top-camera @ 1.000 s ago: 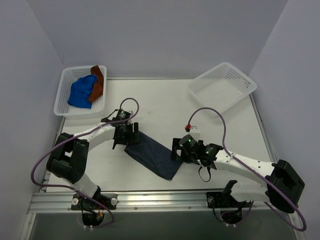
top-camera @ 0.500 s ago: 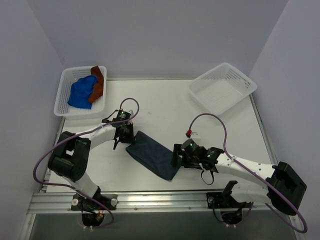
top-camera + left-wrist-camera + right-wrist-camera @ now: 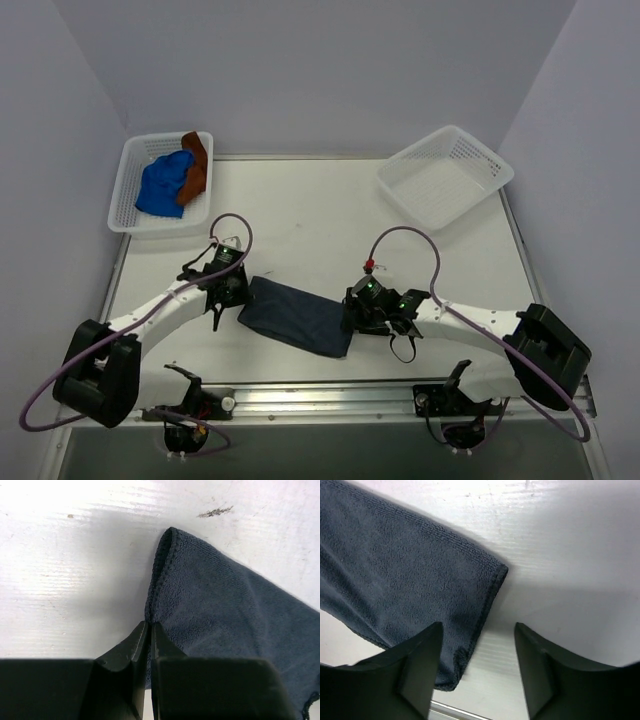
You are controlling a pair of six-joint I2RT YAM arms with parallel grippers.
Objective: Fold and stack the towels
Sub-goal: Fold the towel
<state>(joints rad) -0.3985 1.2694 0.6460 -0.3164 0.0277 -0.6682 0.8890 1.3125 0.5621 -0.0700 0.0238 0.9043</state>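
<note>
A dark blue-grey towel (image 3: 295, 317) lies folded in a long strip near the table's front. My left gripper (image 3: 232, 297) sits at its left end. In the left wrist view that gripper (image 3: 150, 625) is shut, with the hemmed edge of the towel (image 3: 225, 610) pinched between its tips. My right gripper (image 3: 352, 320) is at the strip's right end. Seen from the right wrist, it (image 3: 477, 642) stands open, with the towel's corner (image 3: 395, 580) lying between its fingers. A bright blue towel (image 3: 162, 183) and a rust-brown towel (image 3: 196, 165) lie bunched in the left basket.
The white mesh basket (image 3: 130, 160) holding the two towels stands at the back left. A second white mesh basket (image 3: 445, 175) stands at the back right, tilted, with nothing in it. A metal rail (image 3: 320, 398) runs along the table's near edge.
My left gripper shut on the towel's left end and drew it toward the front left. The right gripper shifted left onto the towel's right corner, its jaws narrowing.
</note>
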